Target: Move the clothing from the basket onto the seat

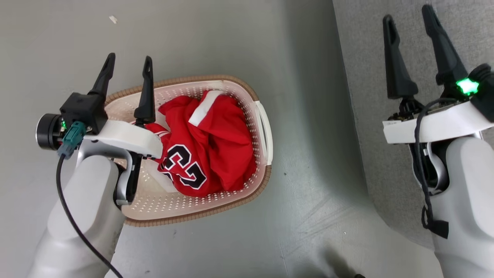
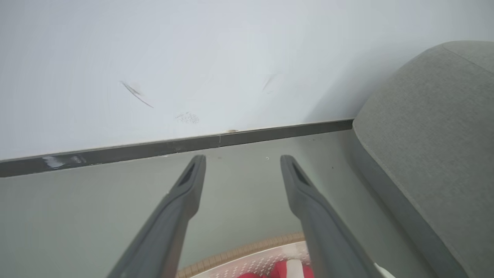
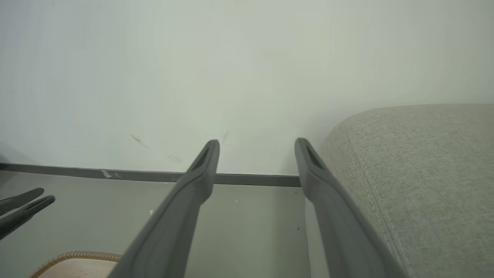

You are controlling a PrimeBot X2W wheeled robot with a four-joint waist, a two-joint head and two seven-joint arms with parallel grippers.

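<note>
Head view: left forearm hides basket corner.

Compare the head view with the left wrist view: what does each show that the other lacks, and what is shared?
Head view: the black numerals on the clothing, the basket's white handle and the open right gripper. Left wrist view: the wall and dark skirting board. Shared: the open left gripper, basket, clothing, grey seat.

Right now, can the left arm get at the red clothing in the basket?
Probably yes. The left gripper hangs open above the basket, the clothing lies uncovered inside, and nothing sits between them. Its fingers point forward, so it would have to tilt down.
</note>
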